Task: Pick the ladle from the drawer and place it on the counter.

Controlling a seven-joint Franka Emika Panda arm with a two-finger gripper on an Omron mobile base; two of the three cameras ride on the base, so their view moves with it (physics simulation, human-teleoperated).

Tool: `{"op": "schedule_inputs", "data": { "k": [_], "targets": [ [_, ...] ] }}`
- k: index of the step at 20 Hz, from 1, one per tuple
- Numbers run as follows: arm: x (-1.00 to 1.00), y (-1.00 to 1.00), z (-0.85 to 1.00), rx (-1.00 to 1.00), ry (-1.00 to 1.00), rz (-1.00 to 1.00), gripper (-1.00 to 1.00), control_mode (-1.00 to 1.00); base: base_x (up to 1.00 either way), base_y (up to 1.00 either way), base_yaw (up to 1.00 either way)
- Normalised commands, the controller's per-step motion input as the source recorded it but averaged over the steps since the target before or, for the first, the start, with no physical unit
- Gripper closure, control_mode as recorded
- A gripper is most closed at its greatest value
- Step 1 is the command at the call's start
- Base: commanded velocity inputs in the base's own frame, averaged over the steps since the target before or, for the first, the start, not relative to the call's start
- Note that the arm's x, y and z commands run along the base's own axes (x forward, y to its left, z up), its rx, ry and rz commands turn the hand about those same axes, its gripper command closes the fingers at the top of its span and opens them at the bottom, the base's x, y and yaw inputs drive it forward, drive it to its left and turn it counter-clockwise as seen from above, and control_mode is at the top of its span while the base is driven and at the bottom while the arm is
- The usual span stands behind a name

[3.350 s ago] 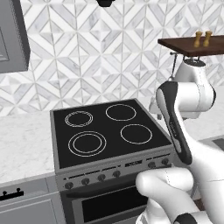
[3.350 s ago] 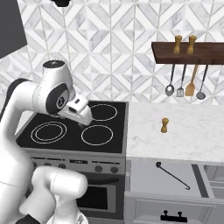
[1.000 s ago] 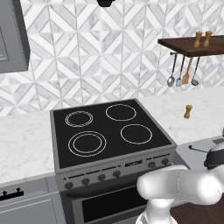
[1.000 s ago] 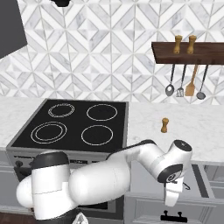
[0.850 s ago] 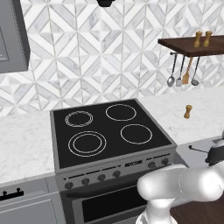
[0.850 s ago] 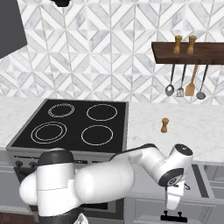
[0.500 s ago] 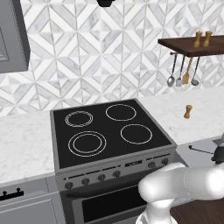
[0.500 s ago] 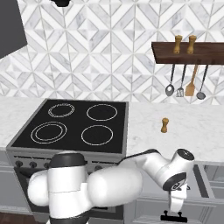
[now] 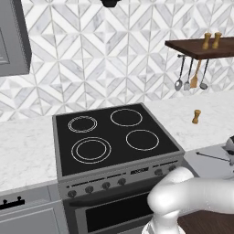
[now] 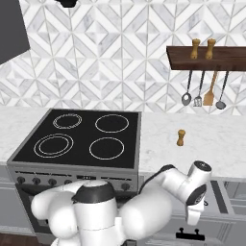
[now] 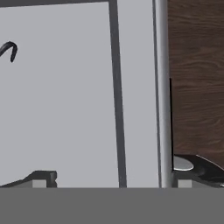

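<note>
We had reached low to the right of the stove [image 10: 79, 139], our white arm folded down in front of the open drawer [image 11: 65, 96], whose pale-grey floor spread beneath the hand camera. Our gripper [image 11: 114, 180] hung over that floor with its two dark fingertips [image 11: 41, 177] set wide apart, one above the drawer's inside and the other out past its front edge, over the dark wood floor [image 11: 197, 78]; nothing lay between them. The ladle [image 11: 9, 50] showed in the hand view as a small dark hooked end at the far left of the drawer floor, well apart from the fingers. From the left base camera the ladle [image 9: 213, 157] appeared as a thin dark rod lying flat in the drawer [image 9: 210, 164], just beside our wrist at the frame's right edge. Beyond the drawer, the counter [image 10: 211, 139] ran white and marbled to the right of the black stove top, with a small wooden pepper mill [image 10: 181, 137] standing upright on it. Farther back, against the patterned tile wall, a dark wooden shelf [image 10: 206, 59] carried two shakers, with spoons and an orange-wood spatula [image 10: 209, 91] hanging from hooks below.
</note>
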Motion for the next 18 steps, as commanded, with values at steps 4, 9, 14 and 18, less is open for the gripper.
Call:
{"op": "schedule_inputs", "data": {
  "k": [4,9,14,18],
  "targets": [
    [-0.48,-0.09,-0.32,0.0,0.13,0.0,-1.0,-1.0,0.0,0.0,0.0],
    [-1.0,-0.22,-0.17,0.02,0.16,0.0,-1.0,-1.0,0.0,0.0,0.0],
    [-1.0,-0.37,-0.1,0.09,0.15,0.0,-1.0,-1.0,0.0,0.0,0.0],
    [-1.0,-0.43,0.0,0.16,0.12,0.0,-1.0,-1.0,0.0,0.0,0.0]
  ]
}}
